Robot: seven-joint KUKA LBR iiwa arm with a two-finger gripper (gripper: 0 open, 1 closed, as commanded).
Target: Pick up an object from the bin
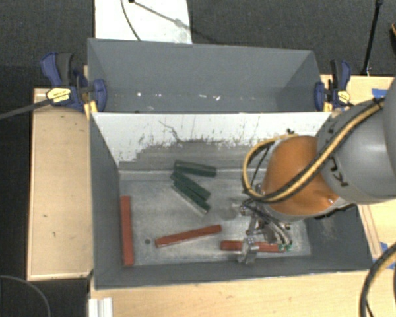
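My gripper (252, 242) is low in the bin's front right part, under the orange wrist cover. It stands right over a short red bar (230, 246) that lies flat on the floor, and it hides the bar's middle. The bar's left end sticks out to the left of the gripper and a bit of red shows on its right. A longer red bar (188, 236) lies slanted just to the left, apart from the gripper.
Three dark green blocks (195, 170) (191, 192) lie near the middle towards the back wall. A third red bar (127, 231) lies along the left wall. The arm and its cables cover the bin's right side.
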